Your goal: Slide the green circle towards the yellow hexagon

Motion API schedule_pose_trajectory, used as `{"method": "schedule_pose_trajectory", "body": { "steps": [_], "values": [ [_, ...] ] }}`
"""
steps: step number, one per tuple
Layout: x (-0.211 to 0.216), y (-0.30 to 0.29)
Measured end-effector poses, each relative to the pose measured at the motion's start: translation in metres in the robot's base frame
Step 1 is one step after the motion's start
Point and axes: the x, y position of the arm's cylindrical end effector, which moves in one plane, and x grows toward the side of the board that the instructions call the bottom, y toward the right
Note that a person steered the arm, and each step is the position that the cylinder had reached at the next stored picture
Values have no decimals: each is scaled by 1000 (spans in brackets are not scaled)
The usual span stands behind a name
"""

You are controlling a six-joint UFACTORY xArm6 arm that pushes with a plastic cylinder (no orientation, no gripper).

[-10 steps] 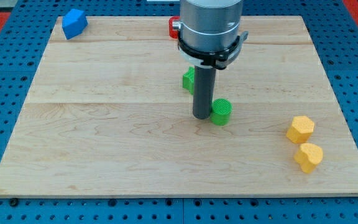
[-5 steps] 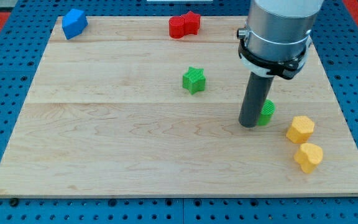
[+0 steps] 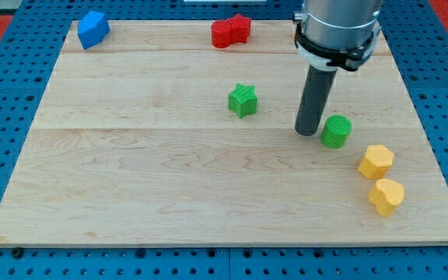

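Observation:
The green circle [image 3: 336, 131] sits on the wooden board at the view's right, a short way up and left of the yellow hexagon [image 3: 376, 161]. A small gap shows between them. My tip [image 3: 308, 132] stands just to the left of the green circle, close beside it; I cannot tell if it touches. The rod rises to the arm body at the view's top.
A yellow heart-like block [image 3: 386, 196] lies just below the hexagon. A green star [image 3: 242, 99] sits near the board's middle. Two red blocks [image 3: 231, 32] lie at the top edge, a blue block [image 3: 92, 29] at the top left corner.
The green circle has slid to the right, from the board's middle to near the yellow hexagon. My tip pushed it and has now drawn slightly up and left.

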Motion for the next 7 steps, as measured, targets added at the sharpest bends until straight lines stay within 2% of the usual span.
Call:
{"method": "schedule_pose_trajectory", "body": {
  "steps": [7],
  "values": [
    [10,41]
  ]
}}
